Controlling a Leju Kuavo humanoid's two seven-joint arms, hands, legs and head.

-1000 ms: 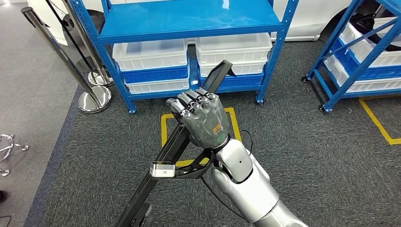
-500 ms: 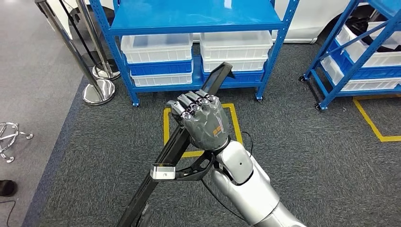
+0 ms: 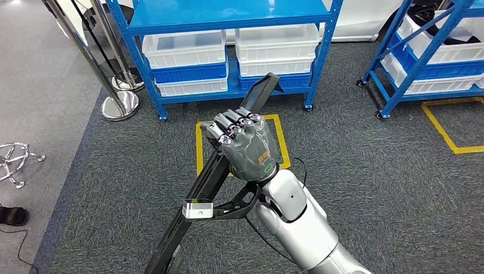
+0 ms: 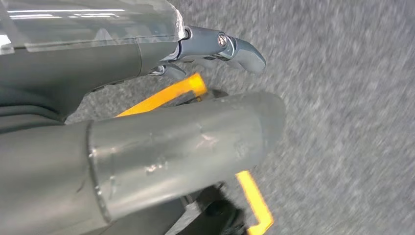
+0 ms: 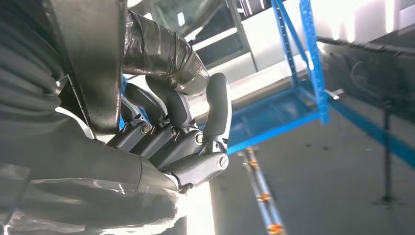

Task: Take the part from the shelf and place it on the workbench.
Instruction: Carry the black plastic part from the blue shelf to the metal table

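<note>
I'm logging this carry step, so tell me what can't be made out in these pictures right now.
- Head view: the long black part runs off the bottom edge, so its lower end is cut off.
- Head view: the right hand covers where its fingers meet the part.
- Left wrist view: the left hand blocks the carpet, which is blurred.
- The workbench is outside every frame.

My head camera looks forward and down from high up at the carpet (image 3: 371, 188) and blue shelf (image 3: 228, 17). My right wrist camera, close behind my right hand (image 5: 166, 137), shares that shelf.
</note>
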